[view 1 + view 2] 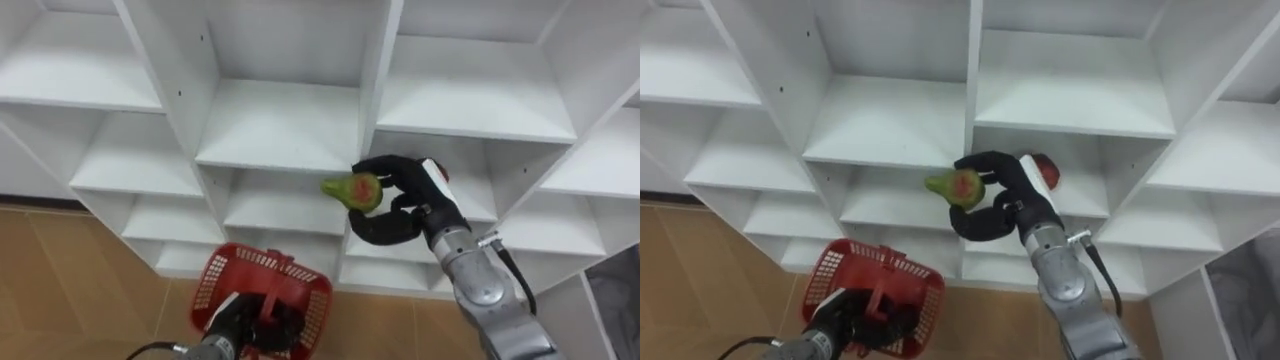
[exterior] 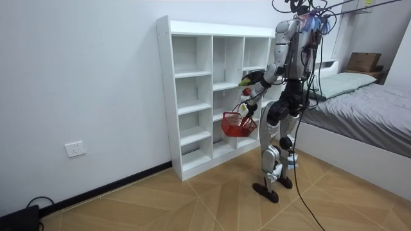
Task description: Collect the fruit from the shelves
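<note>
My right hand (image 1: 395, 205) (image 1: 995, 200) is shut on a green pear-shaped fruit with a red patch (image 1: 354, 190) (image 1: 957, 186), holding it in front of the white closet (image 1: 285, 120) (image 2: 192, 96), above the basket. A red fruit (image 1: 441, 174) (image 1: 1045, 168) lies on the shelf just behind that hand. Lower left, my left hand (image 1: 232, 322) (image 1: 840, 315) is shut on the handle of a red plastic basket (image 1: 262, 288) (image 1: 875, 285) (image 2: 236, 123). The inside of the basket is mostly hidden by the handle and hand.
The closet's other cubbies (image 1: 100, 70) look bare. Wooden floor (image 1: 90, 280) lies below. In the room view I stand upright facing the closet, with a bed (image 2: 366, 109) to the room view's right and a cardboard box (image 2: 363, 61) behind it.
</note>
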